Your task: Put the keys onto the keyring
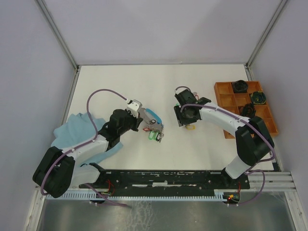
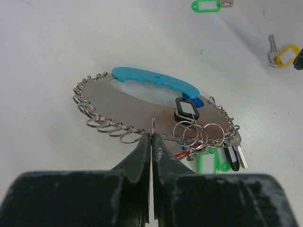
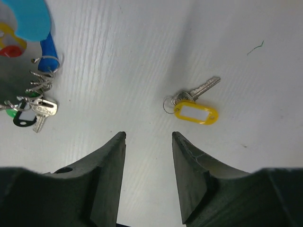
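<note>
Clamps the left pincer (image 2: 151, 137) shut on the thin wire of the keyring (image 2: 142, 101), held at a tilt, with several tagged keys (image 2: 208, 161) already hanging from it. Holds the right pincer (image 3: 148, 135) open above the yellow-tagged key (image 3: 195, 113), which lies flat on the table (image 3: 142, 56). Best to drop straight, straddle its narrow width and pinch low without scraping. Has bare table all round the key, with the orange tray (image 1: 222, 85) well apart on the right.

Bare table (image 3: 142, 71) is left ahead of the right gripper (image 3: 148, 135), flanked by yellow key (image 3: 195, 112) rightward, keyring (image 3: 26, 21) leftward.
</note>
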Controlling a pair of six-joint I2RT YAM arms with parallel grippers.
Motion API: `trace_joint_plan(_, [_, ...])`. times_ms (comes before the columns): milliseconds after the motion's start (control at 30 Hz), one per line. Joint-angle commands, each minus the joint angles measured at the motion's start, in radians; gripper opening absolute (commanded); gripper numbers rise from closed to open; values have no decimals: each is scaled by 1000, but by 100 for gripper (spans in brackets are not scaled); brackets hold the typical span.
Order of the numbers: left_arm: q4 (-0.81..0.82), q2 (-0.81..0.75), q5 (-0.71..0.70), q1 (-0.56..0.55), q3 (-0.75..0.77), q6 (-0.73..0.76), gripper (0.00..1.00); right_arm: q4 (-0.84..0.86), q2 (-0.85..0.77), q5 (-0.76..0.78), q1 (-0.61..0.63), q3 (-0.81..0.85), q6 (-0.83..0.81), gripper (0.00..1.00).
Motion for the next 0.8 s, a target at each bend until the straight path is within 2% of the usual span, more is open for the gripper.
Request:
trace_joint_plan(0, [80,-39,2,0,17,27,3,-141,12,98,40,100,-216,52])
trace_joint_plan(133, [78,-39,-7,1,17,26,3,-216,103,192,82,160,-342,52])
trace_joint_plan(333, [77,-40,-10,1,17,26,3,-224,192,271,147,224,-447,49])
trace_joint_plan(567, [73,-42,-9,-1,17,28,3,-227,281,317,168,268,-475,44])
trace_joint_plan(767, [74,-41,-4,1,18,28,3,-229,330,326,172,282,-489,35])
